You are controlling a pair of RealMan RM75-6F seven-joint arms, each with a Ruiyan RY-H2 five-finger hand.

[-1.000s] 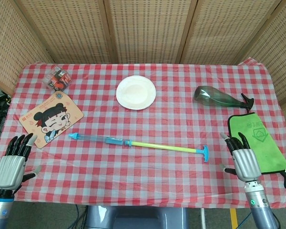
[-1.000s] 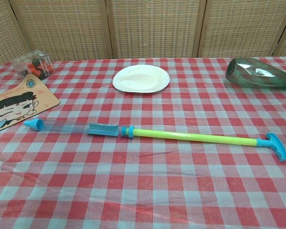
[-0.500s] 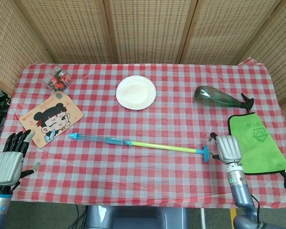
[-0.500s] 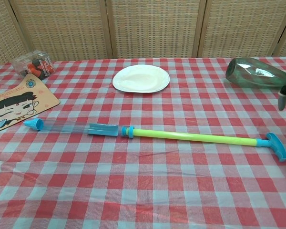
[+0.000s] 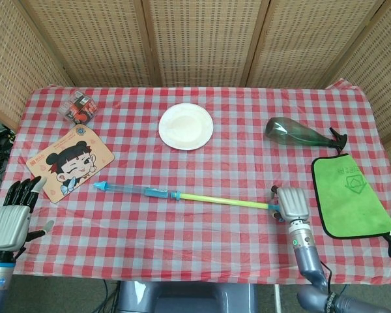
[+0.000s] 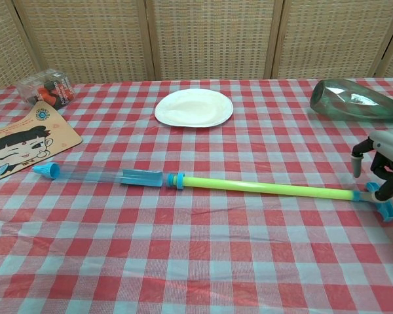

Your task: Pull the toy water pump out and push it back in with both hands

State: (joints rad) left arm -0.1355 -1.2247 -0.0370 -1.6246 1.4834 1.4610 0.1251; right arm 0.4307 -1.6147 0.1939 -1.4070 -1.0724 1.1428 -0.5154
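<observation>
Yellow rod fully extended on the toy water pump [image 5: 182,195]. Your right hand [image 5: 292,203] just reached its T-handle, fingers curling over; grip unconfirmed. Left hand [image 5: 10,220] open, well left of pump.

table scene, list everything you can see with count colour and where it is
toy water pump: 1, clear blue barrel, yellow-green rod pulled out, blue handle; table centre
plate: 1, white; behind the pump
bottle: 1, green, lying down; back right
cloth: 1, green with black edging; right edge
cartoon board: 1, orange with a face; left
clear box: 1, red contents; back left
tablecloth: 1, red and white check
left hand: grey, fingers apart, front-left edge
right hand: grey, at the pump handle
</observation>
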